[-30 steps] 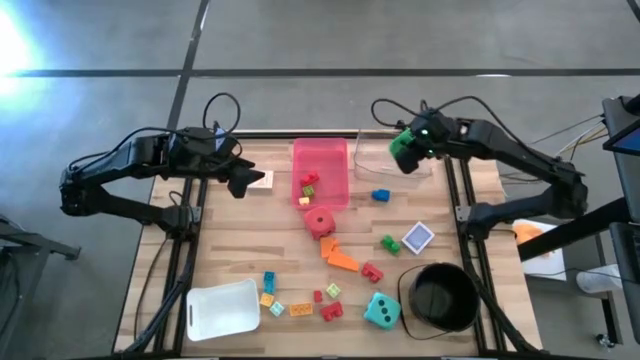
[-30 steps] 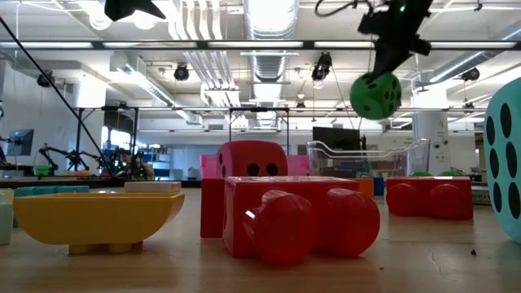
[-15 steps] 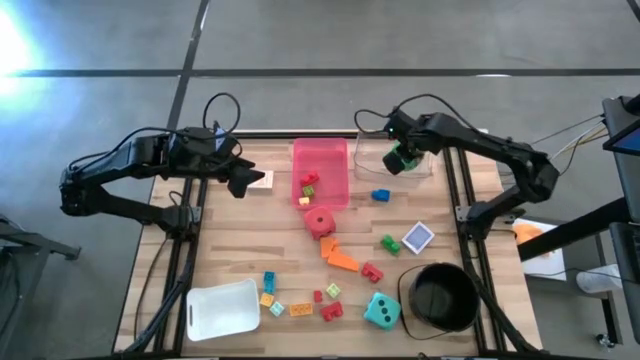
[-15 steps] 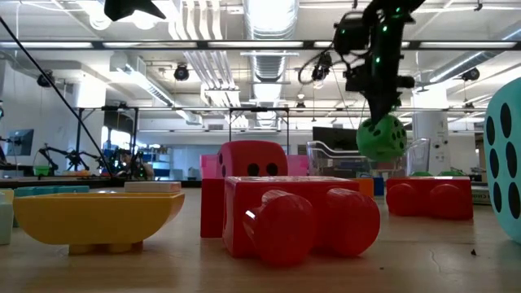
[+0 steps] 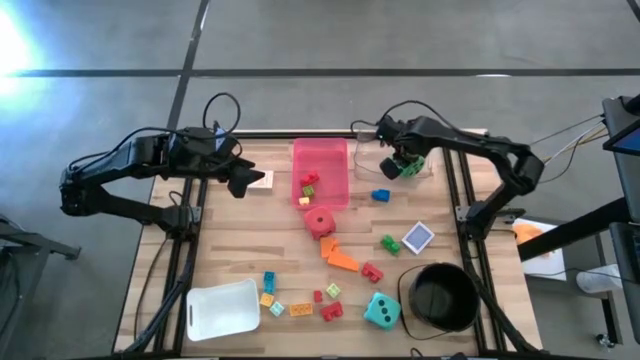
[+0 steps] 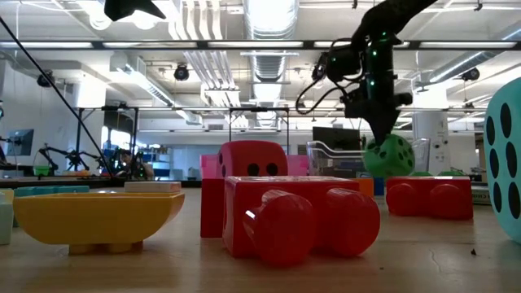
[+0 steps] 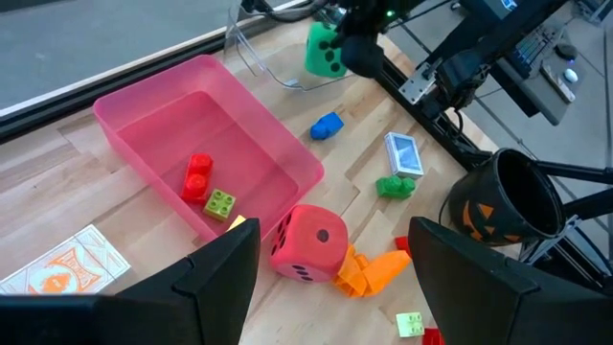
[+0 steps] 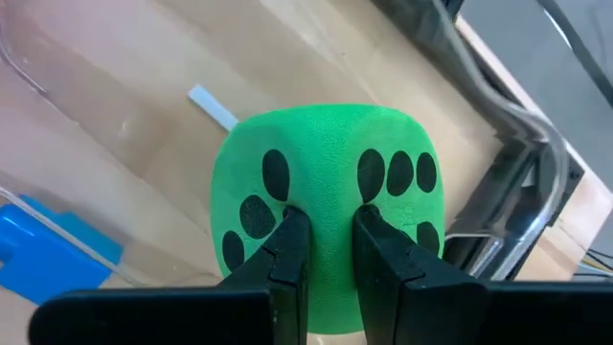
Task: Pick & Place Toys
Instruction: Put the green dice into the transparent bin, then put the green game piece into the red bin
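Observation:
My right gripper (image 5: pixel 404 158) is shut on a green dotted die (image 5: pixel 411 166), low inside a clear tray (image 5: pixel 372 150) at the table's far right. The die also shows in the low view (image 6: pixel 389 155) and the left wrist view (image 7: pixel 324 53). My left gripper (image 5: pixel 240 180) is open and empty, held above the table's far left beside an orange-printed card (image 5: pixel 262 180). A red die (image 5: pixel 318 221) lies mid-table and a teal die (image 5: pixel 380 310) near the front. Small bricks lie scattered, some in the pink tray (image 5: pixel 335 150). My right gripper pinches a ridge of the green die's soft top face (image 8: pixel 326 196) between its two fingers (image 8: pixel 287 240), and the surface is dented in there. The fingers come from above, pointing down. The die hangs below them inside the clear tray; whether it touches the tray's floor I cannot tell.
A black bucket (image 5: pixel 440 295) stands at the near right and a white container (image 5: pixel 222 310) at the near left. A blue-backed card (image 5: pixel 417 237) and a blue brick (image 5: pixel 380 195) lie on the right. Orange bricks (image 5: pixel 340 255) lie below the red die.
My right gripper has gone down with the green die, from well above the table to low inside the clear tray. It has stayed shut on the die.

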